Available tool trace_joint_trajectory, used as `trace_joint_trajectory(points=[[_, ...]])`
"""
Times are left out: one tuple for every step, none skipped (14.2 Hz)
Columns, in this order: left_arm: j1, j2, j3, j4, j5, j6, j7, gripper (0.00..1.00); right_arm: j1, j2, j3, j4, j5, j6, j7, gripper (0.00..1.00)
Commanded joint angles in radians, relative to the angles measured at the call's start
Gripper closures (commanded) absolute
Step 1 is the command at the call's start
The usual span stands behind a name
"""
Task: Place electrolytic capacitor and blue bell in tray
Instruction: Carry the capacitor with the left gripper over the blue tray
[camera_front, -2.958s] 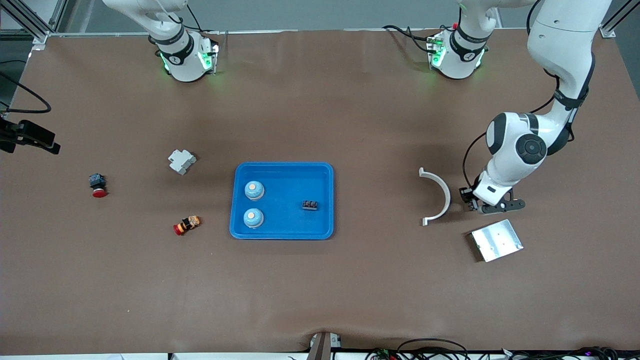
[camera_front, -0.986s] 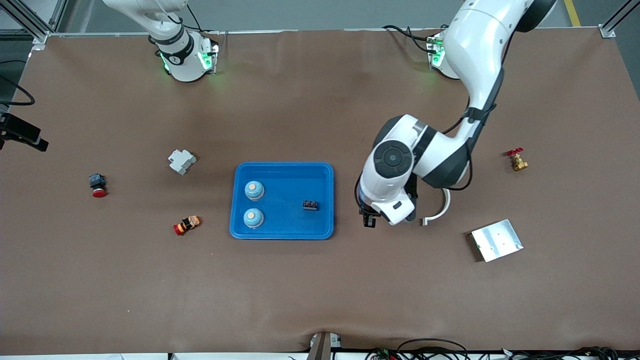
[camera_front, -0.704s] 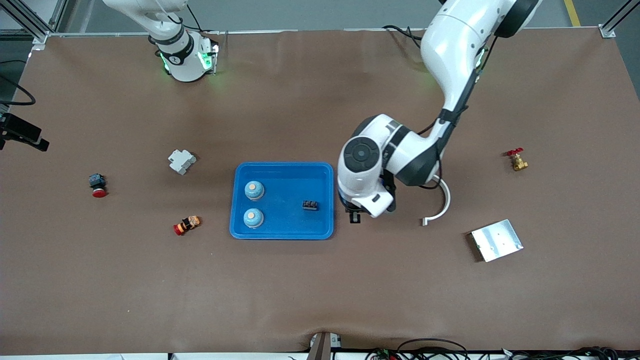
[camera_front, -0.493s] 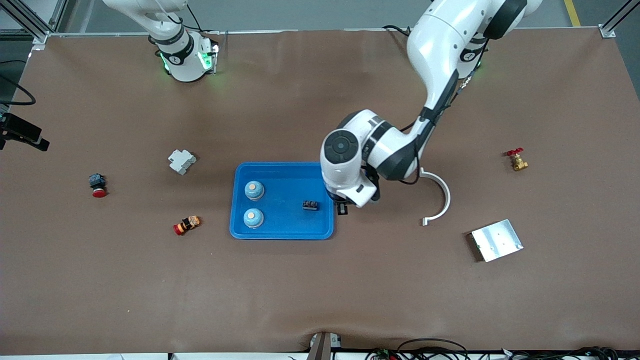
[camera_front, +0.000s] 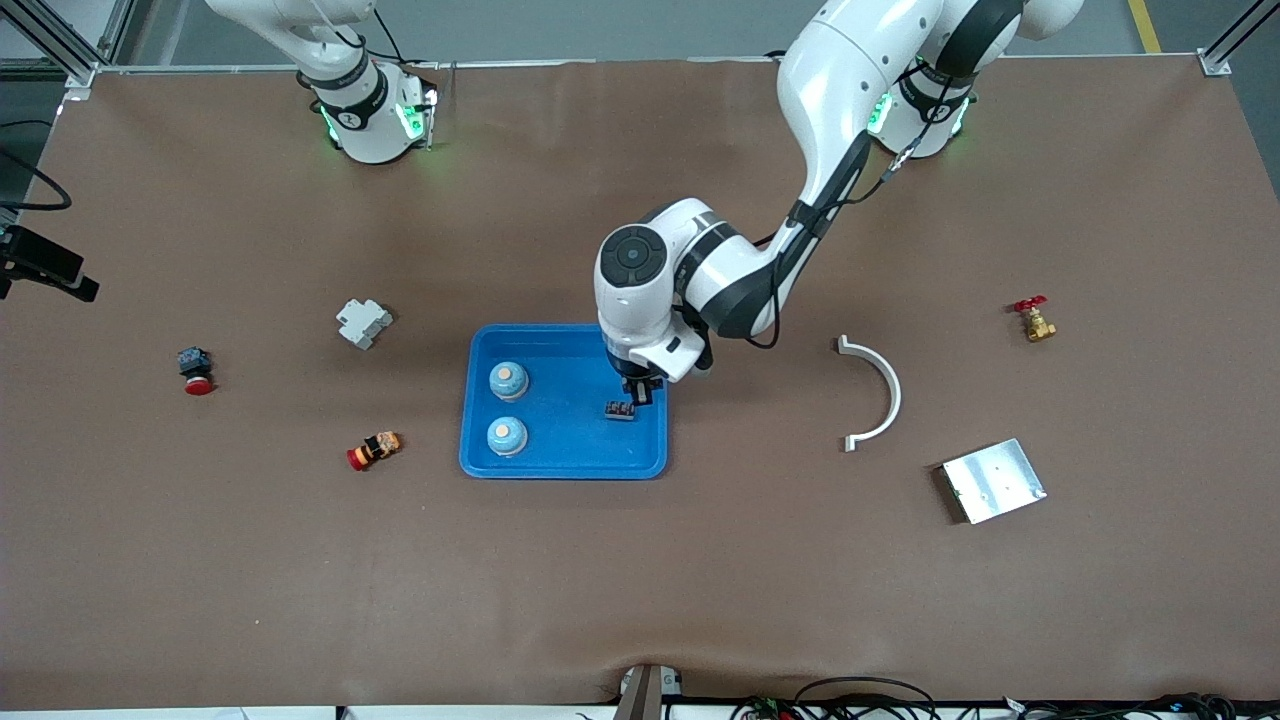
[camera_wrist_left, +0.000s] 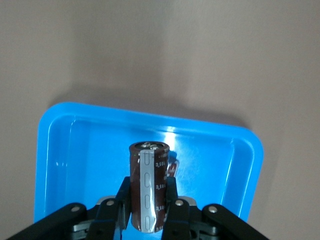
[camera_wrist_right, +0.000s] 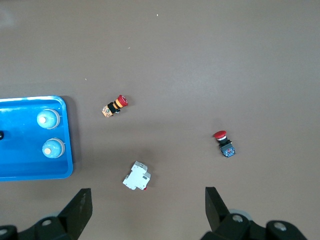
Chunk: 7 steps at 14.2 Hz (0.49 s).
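Observation:
The blue tray (camera_front: 565, 466) lies mid-table and holds two blue bells (camera_front: 508, 380) (camera_front: 507, 436) and a small black part (camera_front: 620, 410). My left gripper (camera_front: 638, 388) hangs over the tray's end toward the left arm, just above the black part. In the left wrist view it (camera_wrist_left: 148, 186) is shut on a dark brown electrolytic capacitor (camera_wrist_left: 148, 192) with a silver stripe, held over the tray floor (camera_wrist_left: 90, 150). My right gripper (camera_wrist_right: 148, 207) is open and empty, waiting high over the right arm's end of the table. The tray (camera_wrist_right: 20, 167) and bells (camera_wrist_right: 48, 118) show there too.
A white curved piece (camera_front: 846, 348), a silver plate (camera_front: 993, 480) and a brass valve (camera_front: 1035, 320) lie toward the left arm's end. A white breaker (camera_front: 363, 322) and two red-capped buttons (camera_front: 195, 370) (camera_front: 373, 450) lie toward the right arm's end.
My left arm has swung from beside the white curved piece across the table to over the tray, gripper shut on the capacitor. The right arm has barely moved.

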Motion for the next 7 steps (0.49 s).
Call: trace_joint_trajectory(points=[[-0.033, 0.032, 0.013, 0.028, 0.014, 0.033, -0.035, 1.0, -0.011, -0.003, 0.007, 0.003, 0.013, -0.011, 0.003, 0.0], [-0.038, 0.043, 0.015, 0.028, 0.014, 0.05, -0.041, 1.0, -0.011, -0.003, 0.007, 0.003, 0.013, -0.011, 0.003, 0.0], [-0.044, 0.047, 0.015, 0.027, 0.016, 0.065, -0.044, 1.0, -0.011, -0.003, 0.005, 0.003, 0.013, -0.011, 0.003, 0.0], [-0.056, 0.055, 0.015, 0.028, 0.018, 0.078, -0.044, 1.0, -0.011, -0.003, 0.005, 0.003, 0.013, -0.014, 0.003, 0.0], [-0.058, 0.061, 0.023, 0.028, 0.016, 0.087, -0.044, 1.0, -0.011, -0.003, 0.005, 0.003, 0.013, -0.014, 0.003, 0.0], [-0.067, 0.069, 0.023, 0.027, 0.019, 0.098, -0.039, 1.0, -0.011, -0.003, 0.005, 0.003, 0.013, -0.014, 0.003, 0.0], [-0.073, 0.078, 0.026, 0.028, 0.021, 0.101, -0.033, 1.0, -0.011, -0.003, 0.005, 0.003, 0.013, -0.014, 0.003, 0.0]])
